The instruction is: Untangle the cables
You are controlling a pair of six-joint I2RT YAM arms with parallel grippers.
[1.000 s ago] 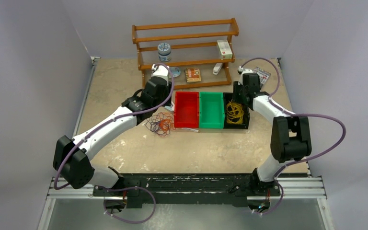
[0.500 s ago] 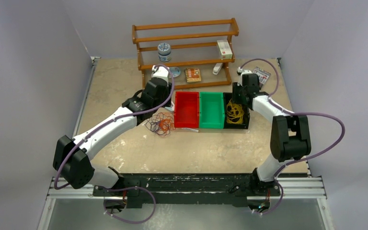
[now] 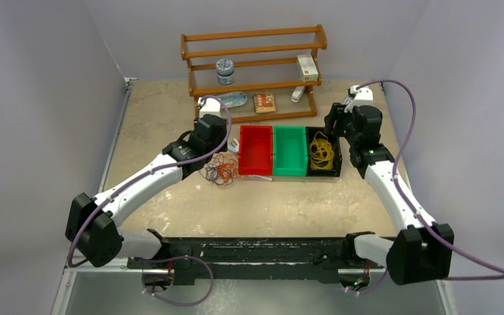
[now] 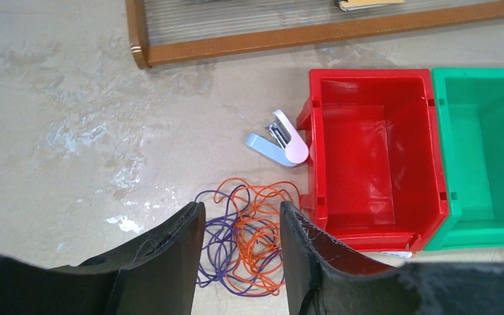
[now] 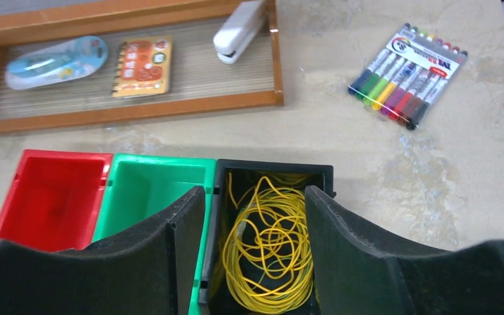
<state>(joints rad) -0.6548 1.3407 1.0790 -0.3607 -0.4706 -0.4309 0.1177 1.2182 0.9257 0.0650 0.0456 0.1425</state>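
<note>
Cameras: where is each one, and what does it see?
Top external: high behind the arms, looking down on the table; both arms show.
Left wrist: on the left arm, facing down at orange and purple cables; left tool shows.
Right wrist: on the right arm, facing down at yellow cables; right tool shows.
Shared: both wrist views show the red bin.

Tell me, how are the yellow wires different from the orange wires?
The yellow wires lie inside the black bin; the orange wires lie on the bare table beside the red bin. The yellow wires are by themselves; the orange wires are tangled with purple wires. Both are thin, loopy coils.
</note>
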